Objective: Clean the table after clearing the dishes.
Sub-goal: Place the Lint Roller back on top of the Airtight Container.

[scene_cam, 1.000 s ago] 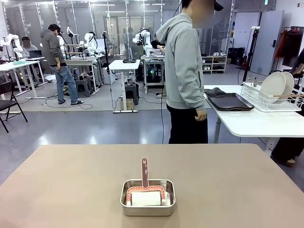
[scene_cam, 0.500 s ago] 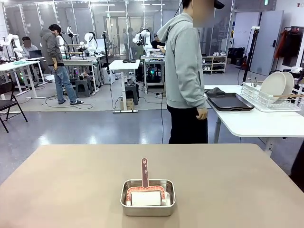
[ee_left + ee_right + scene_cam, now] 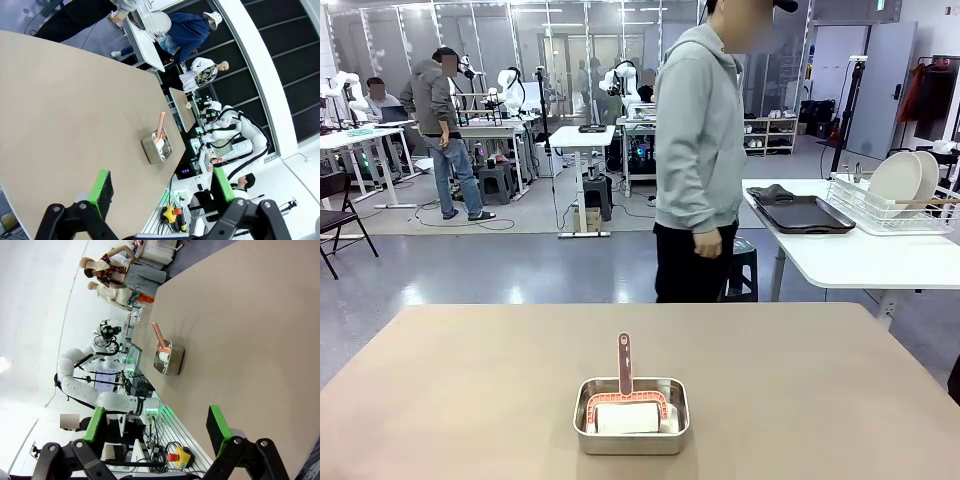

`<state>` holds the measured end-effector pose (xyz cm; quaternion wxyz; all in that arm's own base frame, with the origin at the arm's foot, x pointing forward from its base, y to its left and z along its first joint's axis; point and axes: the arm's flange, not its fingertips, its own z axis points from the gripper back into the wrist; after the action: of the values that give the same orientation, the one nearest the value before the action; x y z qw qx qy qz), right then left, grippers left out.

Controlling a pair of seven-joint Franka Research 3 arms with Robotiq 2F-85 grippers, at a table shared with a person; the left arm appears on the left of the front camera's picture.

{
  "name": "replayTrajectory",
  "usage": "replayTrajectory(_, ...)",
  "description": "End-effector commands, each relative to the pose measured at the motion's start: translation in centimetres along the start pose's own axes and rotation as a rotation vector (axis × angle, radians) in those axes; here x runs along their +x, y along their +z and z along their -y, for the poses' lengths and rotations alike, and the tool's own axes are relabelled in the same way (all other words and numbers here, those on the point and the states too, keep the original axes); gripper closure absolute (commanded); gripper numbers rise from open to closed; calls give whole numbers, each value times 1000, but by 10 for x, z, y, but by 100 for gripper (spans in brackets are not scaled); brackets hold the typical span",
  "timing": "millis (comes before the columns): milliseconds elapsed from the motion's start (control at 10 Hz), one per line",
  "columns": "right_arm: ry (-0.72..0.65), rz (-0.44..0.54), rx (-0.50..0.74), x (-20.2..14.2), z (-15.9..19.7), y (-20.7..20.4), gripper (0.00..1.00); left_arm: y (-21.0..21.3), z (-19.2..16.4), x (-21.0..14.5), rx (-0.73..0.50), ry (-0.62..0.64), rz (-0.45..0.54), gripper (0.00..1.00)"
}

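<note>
The tan table (image 3: 820, 390) carries a small steel pan (image 3: 631, 414) near its front middle, with a pink-handled roller with a white roll inside. White plates (image 3: 905, 180) stand in a wire rack on a white side table at the right, beside a dark tray (image 3: 805, 213). In the left wrist view my left gripper (image 3: 161, 175) hangs open and empty above the table (image 3: 60, 110), the pan (image 3: 157, 146) well ahead of it. My right gripper (image 3: 157, 410) is also open and empty over the table (image 3: 240, 330), far from the pan (image 3: 168, 357).
A person in a grey hoodie (image 3: 700, 150) stands just beyond the table's far edge, hands down. The white side table (image 3: 860, 260) reaches in at the right. Other people and tables stand farther back.
The person has stepped left, away from the white side table toward the middle of the far edge. Pan and grippers have not moved.
</note>
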<state>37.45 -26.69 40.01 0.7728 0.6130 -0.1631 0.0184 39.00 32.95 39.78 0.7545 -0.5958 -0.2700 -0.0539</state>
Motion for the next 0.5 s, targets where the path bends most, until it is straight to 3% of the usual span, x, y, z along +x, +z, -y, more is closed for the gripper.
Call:
replayTrajectory(0,16,-1,8,-3,-2,-1,0,2,5,-4,-14,1,3,0)
replayTrajectory(400,16,-1,8,-3,-2,-1,0,2,5,-4,-14,1,3,0)
